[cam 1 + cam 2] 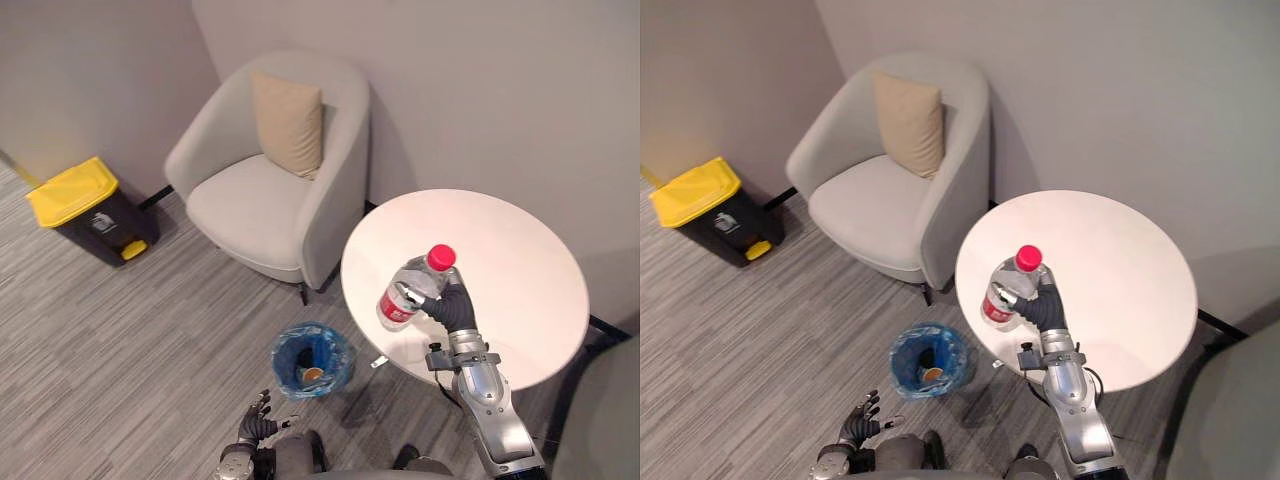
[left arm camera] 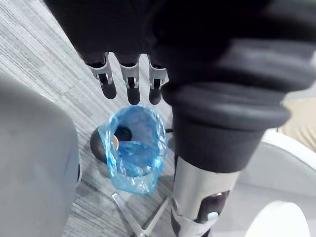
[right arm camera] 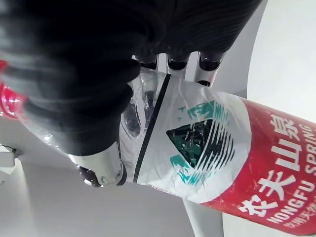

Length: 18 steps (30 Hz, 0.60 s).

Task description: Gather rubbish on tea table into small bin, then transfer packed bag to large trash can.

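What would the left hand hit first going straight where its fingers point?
Probably the blue-lined small bin: the straight fingers of the left hand aim at its rim, though depth is unclear.

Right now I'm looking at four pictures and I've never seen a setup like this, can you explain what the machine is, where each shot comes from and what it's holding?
This is a humanoid robot with two arms and fingered hands. Two pictures come from cameras in its head, looking down; the other two from cameras on its wrists, very close. Its right hand is curled round a clear plastic bottle with a red cap, held over the round white table. Its left hand hangs open near a small bin lined with a blue bag. Further off stand a grey armchair and a yellow-lidded trash can.
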Available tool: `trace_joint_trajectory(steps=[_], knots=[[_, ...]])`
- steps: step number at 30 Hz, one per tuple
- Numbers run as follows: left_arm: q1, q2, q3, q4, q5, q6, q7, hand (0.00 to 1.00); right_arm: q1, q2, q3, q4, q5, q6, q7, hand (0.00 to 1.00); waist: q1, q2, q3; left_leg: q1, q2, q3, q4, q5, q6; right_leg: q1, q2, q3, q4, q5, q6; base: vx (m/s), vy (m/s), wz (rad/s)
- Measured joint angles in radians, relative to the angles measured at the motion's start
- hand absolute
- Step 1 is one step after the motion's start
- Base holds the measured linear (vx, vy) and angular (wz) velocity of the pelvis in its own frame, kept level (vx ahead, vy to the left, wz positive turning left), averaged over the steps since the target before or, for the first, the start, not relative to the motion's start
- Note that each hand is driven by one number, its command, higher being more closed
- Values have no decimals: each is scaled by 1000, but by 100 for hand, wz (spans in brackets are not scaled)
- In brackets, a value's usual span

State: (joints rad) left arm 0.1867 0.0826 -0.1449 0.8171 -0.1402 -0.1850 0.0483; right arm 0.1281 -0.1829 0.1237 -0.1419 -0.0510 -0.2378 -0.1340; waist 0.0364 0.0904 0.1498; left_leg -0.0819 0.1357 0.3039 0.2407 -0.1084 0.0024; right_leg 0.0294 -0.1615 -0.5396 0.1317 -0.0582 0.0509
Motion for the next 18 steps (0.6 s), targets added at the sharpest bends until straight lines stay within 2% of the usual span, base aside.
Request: trace_joint_trajectory(steps=[1,2,4,6,8,9,10,12,13,14,15,16,18], knots=[[-2,6,-9,2,3,1,0,0,-5,10,-6,12,-1,3,-1,100,1,-11,-1,11,-24,-3,-38,19,-4,2,-18,-7,6,6,10,75,255,50],[-5,16,-9,-7,5,-8,1,0,-6,24,-7,16,-2,7,-1,100,10,-34,-1,23,-47,-6,-67,33,7,5,-31,-11,-1,15,23,60,179,33],[-8,32,-10,-1,9,-9,1,0,-13,42,14,30,-13,7,4,100,8,-51,-5,28,-72,-28,-68,34,7,32,-41,-28,-25,29,42,56,134,29],[-8,31,-10,-2,17,-9,4,0,-14,58,27,48,-21,8,4,100,8,-56,-6,42,-91,-31,-67,24,21,41,-64,-29,-8,29,47,50,136,16],[-8,31,-10,-2,18,-9,3,0,-13,58,45,57,-24,8,6,100,6,-59,-4,43,-111,-30,-56,6,39,20,-104,-21,65,-4,63,16,123,6],[-8,35,-10,-4,18,-11,3,0,-14,59,49,72,-31,8,6,100,5,-67,2,40,-128,-32,-33,-17,47,-3,-145,-9,146,-40,69,-23,141,10],[-9,40,-10,-6,18,-11,3,0,-13,59,51,90,-33,10,6,100,3,-72,6,35,-143,-42,-7,-39,54,-16,-175,2,208,-67,62,-54,131,20],[-8,49,-11,-11,28,-11,3,0,-10,58,51,99,-38,23,7,100,-14,-81,14,25,-167,-79,19,-62,64,-59,-196,123,317,-94,7,-45,78,55],[-7,57,-13,-13,31,-9,3,0,-9,56,50,99,-39,23,7,100,-33,-88,17,25,-177,-117,20,-67,74,-91,-185,214,358,-122,-19,48,21,77],[-7,58,-13,-13,33,-9,3,0,-8,55,50,100,-40,23,8,100,-37,-89,19,21,-178,-136,21,-66,75,-100,-163,263,363,-143,-10,75,-27,89],[-9,59,-12,-14,33,-9,4,0,-9,58,52,99,-40,23,9,100,-42,-86,24,17,-175,-176,19,-64,74,-122,-99,351,356,-174,8,80,-56,76],[-8,60,-12,-15,33,-9,4,0,-10,58,56,99,-41,23,11,100,-42,-78,29,16,-171,-201,17,-60,68,-140,-58,397,341,-182,13,46,-62,76],[-6,68,-11,-15,33,-10,4,0,-10,59,59,99,-41,23,11,100,-47,-97,24,15,-174,-220,26,-50,53,-144,-16,422,260,-158,10,77,-104,75]])
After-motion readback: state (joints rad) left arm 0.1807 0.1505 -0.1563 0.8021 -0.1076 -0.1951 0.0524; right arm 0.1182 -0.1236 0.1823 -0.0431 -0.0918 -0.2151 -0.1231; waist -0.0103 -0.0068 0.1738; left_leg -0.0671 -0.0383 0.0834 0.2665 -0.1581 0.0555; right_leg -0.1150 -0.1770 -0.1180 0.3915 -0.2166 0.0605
